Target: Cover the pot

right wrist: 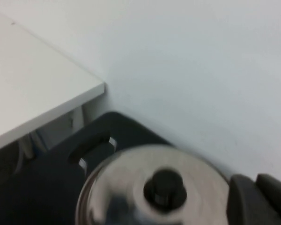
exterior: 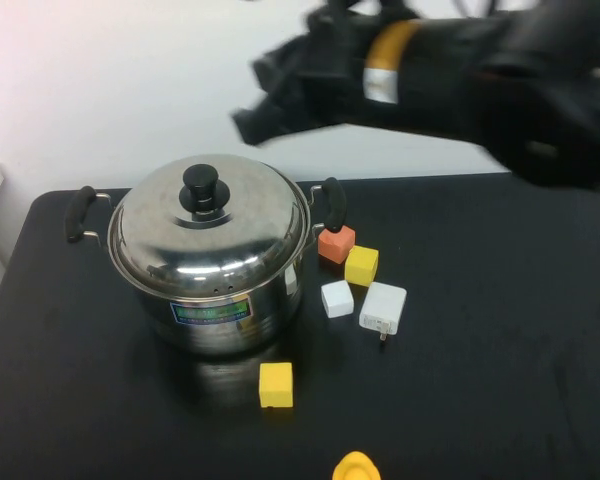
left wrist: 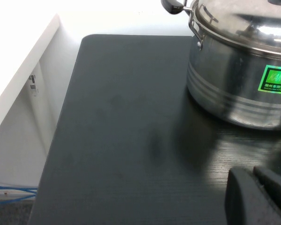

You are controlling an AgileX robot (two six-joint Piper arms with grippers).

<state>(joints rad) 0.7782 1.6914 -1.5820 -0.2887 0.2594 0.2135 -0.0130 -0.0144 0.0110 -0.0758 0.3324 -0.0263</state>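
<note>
The pot (exterior: 220,312) is shiny steel with two black side handles and a blue-green label, and stands at the left middle of the black table. The domed steel lid (exterior: 212,238) with its black knob (exterior: 202,188) sits on the pot. My right gripper (exterior: 252,115) hangs in the air above the pot, shut and empty; its view shows the lid (right wrist: 126,187) and knob (right wrist: 165,188) below it. My left gripper (left wrist: 254,176) is shut and empty, low over the table in front of the pot (left wrist: 234,89), out of the high view.
To the right of the pot lie an orange block (exterior: 335,243), a yellow block (exterior: 361,265), a white block (exterior: 337,298) and a white charger (exterior: 383,308). Another yellow block (exterior: 275,385) lies in front of the pot. A white shelf (left wrist: 18,84) borders the table's left edge.
</note>
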